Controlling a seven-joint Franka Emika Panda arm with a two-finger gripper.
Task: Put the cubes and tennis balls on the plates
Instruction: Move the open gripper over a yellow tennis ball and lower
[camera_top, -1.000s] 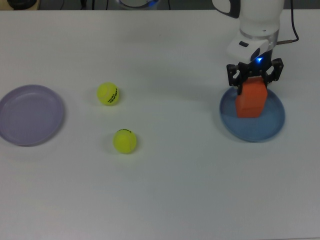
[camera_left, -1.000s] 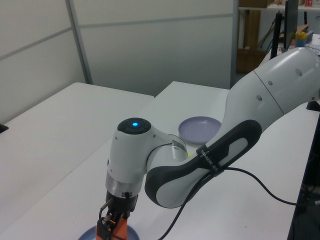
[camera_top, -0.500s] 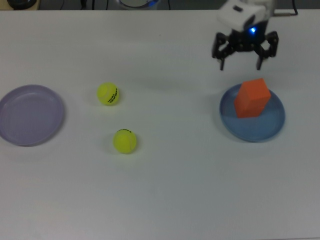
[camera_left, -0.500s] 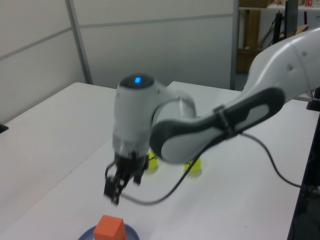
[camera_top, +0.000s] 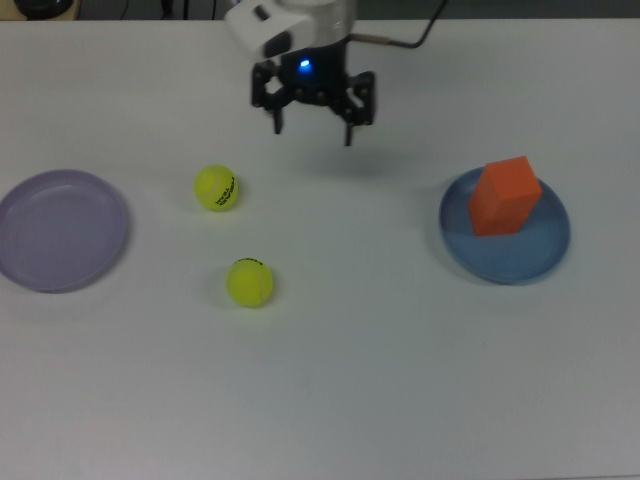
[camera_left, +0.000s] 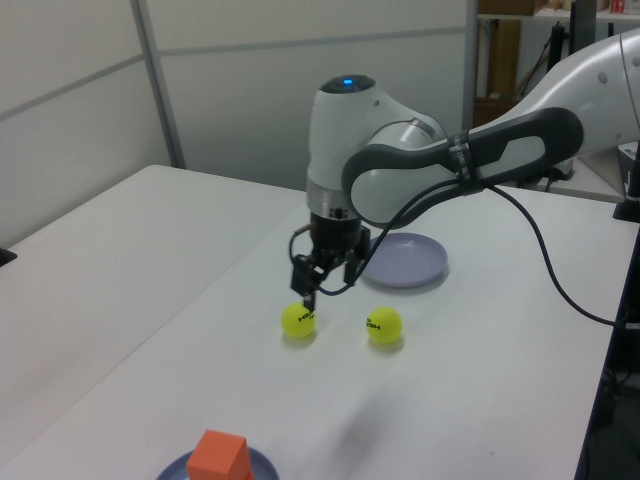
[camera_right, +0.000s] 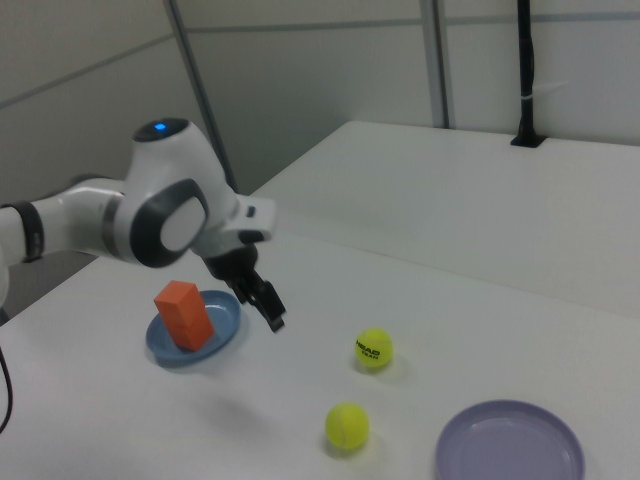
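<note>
An orange cube (camera_top: 505, 195) stands on the blue plate (camera_top: 500, 268) at the top view's right. It looks taller than wide in the right view, as one orange block (camera_right: 183, 314). Two tennis balls (camera_top: 217, 188) (camera_top: 250, 282) lie on the white table left of centre. The lavender plate (camera_top: 62, 230) sits bare at the top view's far left. My gripper (camera_top: 313, 130) hangs open and holds nothing, above the table, up and to the right of the upper ball. In the left view the gripper (camera_left: 325, 288) hovers high above the table.
The white table ends in an edge along the top of the top view. A black cable (camera_left: 560, 290) trails from the arm. A black pole (camera_right: 524, 70) stands on the neighbouring table in the right view.
The gripper let go of the orange cube on the blue plate, rose, and travelled to the top view's left. It now hangs open near the tennis balls.
</note>
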